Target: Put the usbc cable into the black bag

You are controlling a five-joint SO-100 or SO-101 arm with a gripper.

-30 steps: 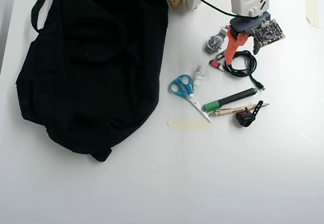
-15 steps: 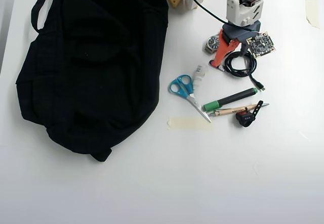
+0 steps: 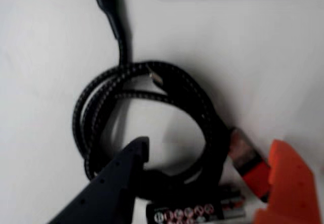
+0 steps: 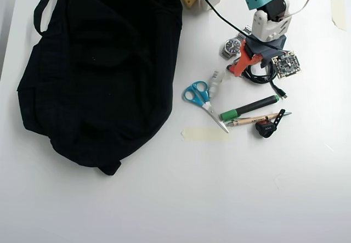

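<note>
The usbc cable (image 3: pixel 195 90) is a braided black cord wound in a small loop on the white table, with a short tail and plug. In the overhead view the cable (image 4: pixel 267 79) lies right of centre, just under the arm. My gripper (image 3: pixel 210 148) is open and low over the loop. Its dark finger (image 3: pixel 129 166) reaches inside the loop and its orange finger (image 3: pixel 288 178) stands outside, with the loop's right side between them. In the overhead view the gripper (image 4: pixel 249 70) hangs over the cable. The black bag (image 4: pixel 98 67) lies far left, apart from the gripper.
Around the cable lie a wristwatch (image 4: pixel 233 47), a small circuit board (image 4: pixel 286 63), blue scissors (image 4: pixel 200 97), a black-and-green marker (image 4: pixel 249 107), a pen (image 4: pixel 258 119) and a black clip gadget (image 4: pixel 267 128). A labelled cylinder (image 3: pixel 192 214) lies under the gripper. A tape strip (image 4: pixel 204 134) sits in front.
</note>
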